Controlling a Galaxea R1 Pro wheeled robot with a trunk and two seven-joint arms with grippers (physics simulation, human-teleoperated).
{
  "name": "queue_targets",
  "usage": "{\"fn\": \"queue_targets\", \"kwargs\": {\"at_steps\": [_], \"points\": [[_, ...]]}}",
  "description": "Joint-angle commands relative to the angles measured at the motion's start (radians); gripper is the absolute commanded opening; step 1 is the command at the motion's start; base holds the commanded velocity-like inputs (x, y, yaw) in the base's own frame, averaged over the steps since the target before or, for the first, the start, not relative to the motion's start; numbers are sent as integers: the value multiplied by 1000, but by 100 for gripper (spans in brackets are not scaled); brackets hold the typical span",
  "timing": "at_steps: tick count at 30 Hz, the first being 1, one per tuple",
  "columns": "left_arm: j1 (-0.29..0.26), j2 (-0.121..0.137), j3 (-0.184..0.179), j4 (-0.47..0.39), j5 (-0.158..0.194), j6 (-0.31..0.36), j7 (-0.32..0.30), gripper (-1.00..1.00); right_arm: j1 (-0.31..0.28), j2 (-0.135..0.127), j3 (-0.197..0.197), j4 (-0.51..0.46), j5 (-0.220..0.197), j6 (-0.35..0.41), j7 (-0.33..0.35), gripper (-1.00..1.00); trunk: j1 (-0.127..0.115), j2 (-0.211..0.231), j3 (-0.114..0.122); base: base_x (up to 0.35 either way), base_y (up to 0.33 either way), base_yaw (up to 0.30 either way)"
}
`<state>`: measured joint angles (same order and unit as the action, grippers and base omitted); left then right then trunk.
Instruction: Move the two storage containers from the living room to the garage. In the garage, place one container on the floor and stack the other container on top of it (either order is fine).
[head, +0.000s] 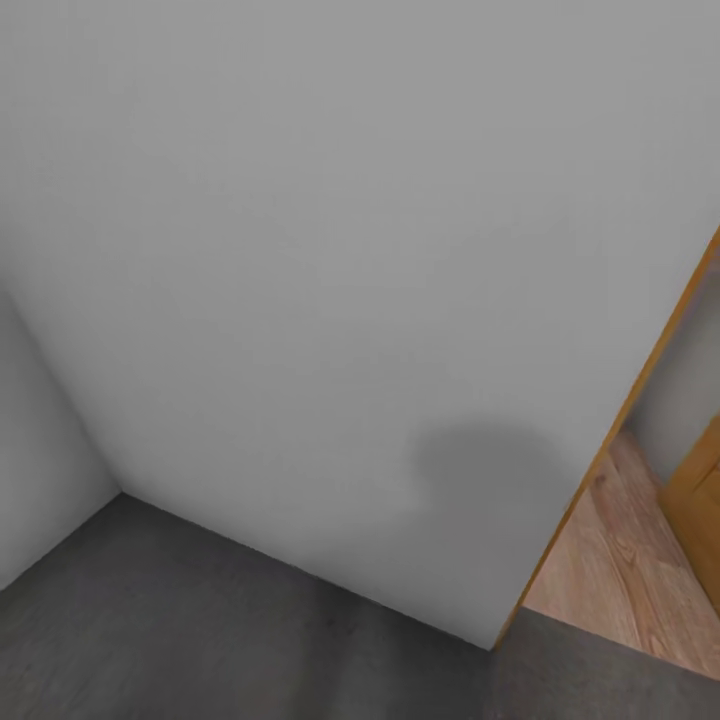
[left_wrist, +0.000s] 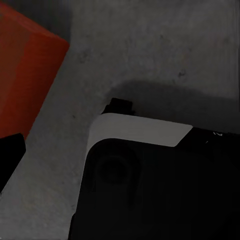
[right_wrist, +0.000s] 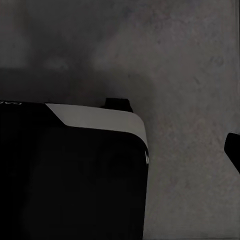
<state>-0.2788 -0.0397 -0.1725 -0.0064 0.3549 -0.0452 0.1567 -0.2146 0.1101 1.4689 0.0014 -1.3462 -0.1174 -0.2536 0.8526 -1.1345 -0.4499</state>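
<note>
Plain pale grey wall (head: 330, 250) meeting rough, speckled dark grey floor (head: 200, 620); wood-plank flooring (head: 625, 560) past an orange-framed doorway. Smooth orange-red storage container (left_wrist: 25, 75) over concrete beside the black-and-white robot base (left_wrist: 150, 175), seen from the left wrist. Small white lettering unreadable. Gripper states impossible to tell.

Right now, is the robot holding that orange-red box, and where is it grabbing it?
It cannot be told. The left wrist view shows a storage container over the dark grey floor beside a black fingertip, but no grip is visible.
</note>
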Motion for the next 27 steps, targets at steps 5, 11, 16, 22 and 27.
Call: {"fn": "queue_targets", "kwargs": {"at_steps": [5,11,16,22,27], "points": [[0,0,-9,0,9,-3,3,100,-1,0,8,0,-10,-2,-3,100,0,-1,1,0,0,-289],[0,0,-9,0,9,-4,3,100,-1,0,7,0,-10,-2,-3,100,0,-1,3,0,0,-290],[0,0,-9,0,9,-3,3,100,-1,0,7,0,-10,-2,-3,100,0,-1,5,0,0,-290],[0,0,-9,0,9,-4,3,100,0,0,7,0,-10,-2,-3,100,0,-1,7,0,0,-290],[0,0,-9,0,9,-4,4,100,-1,0,7,0,-10,-2,-3,100,0,-1,9,0,0,-289]]}}
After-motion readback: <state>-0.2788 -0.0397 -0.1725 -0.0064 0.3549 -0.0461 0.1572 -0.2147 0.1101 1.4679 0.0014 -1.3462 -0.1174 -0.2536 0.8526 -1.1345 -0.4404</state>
